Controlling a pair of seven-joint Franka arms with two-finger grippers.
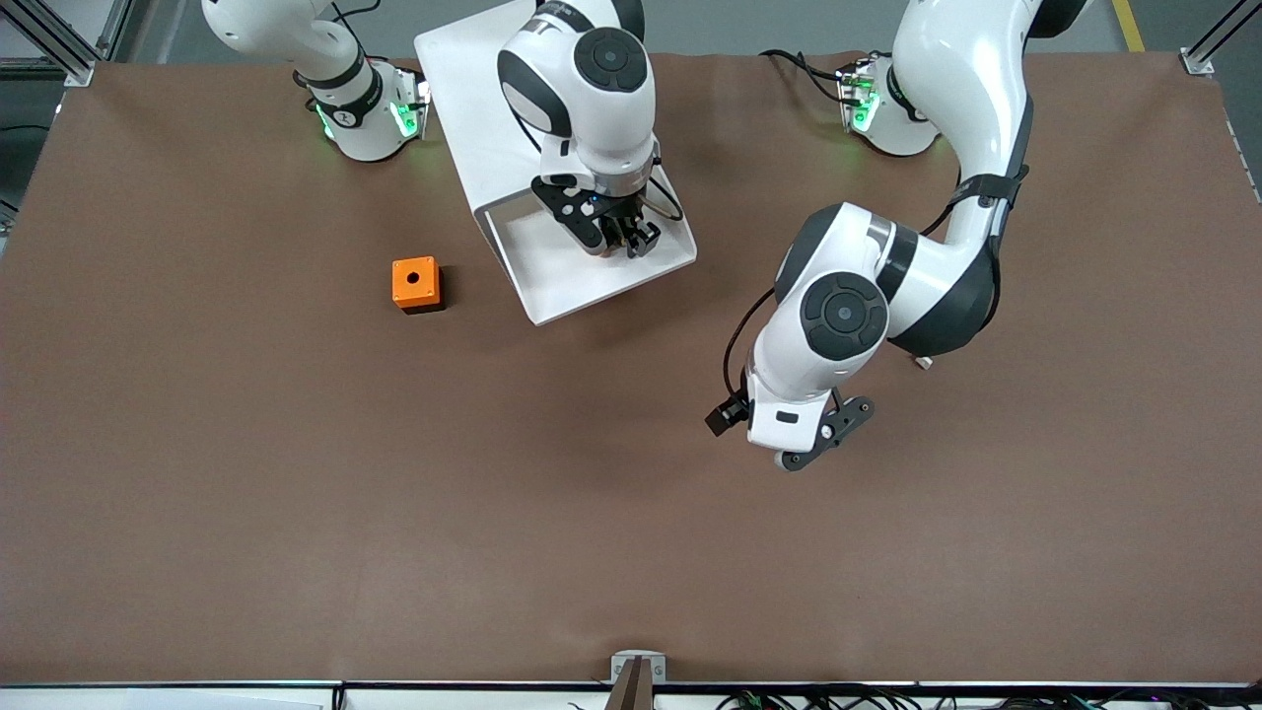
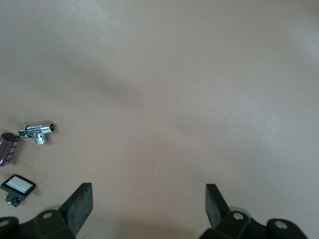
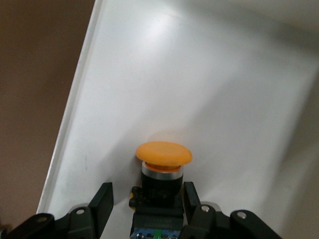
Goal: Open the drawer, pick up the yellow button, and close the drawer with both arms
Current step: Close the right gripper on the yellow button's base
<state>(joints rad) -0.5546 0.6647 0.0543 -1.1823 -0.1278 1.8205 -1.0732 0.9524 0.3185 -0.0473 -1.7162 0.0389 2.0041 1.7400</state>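
The top drawer [image 1: 552, 286] is pulled out of the white cabinet [image 1: 463, 69], toward the front camera. My right gripper [image 1: 621, 237] reaches down into it. In the right wrist view the button [image 3: 163, 153], with its orange-yellow cap, black body and blue bit, lies on its side on the drawer floor [image 3: 199, 89]. The right gripper [image 3: 148, 191] is open with a finger on each side of the button's body; one finger [image 3: 190, 196] is against it, the other stands a little apart. My left gripper [image 1: 799, 449] [image 2: 148, 191] is open and empty over bare table toward the left arm's end.
An orange cube with a hole [image 1: 415, 283] sits on the table beside the drawer, toward the right arm's end. Near the left gripper lie a chrome fitting [image 2: 39, 132], a dark cylinder [image 2: 9, 148] and a small black part with a white face [image 2: 18, 186].
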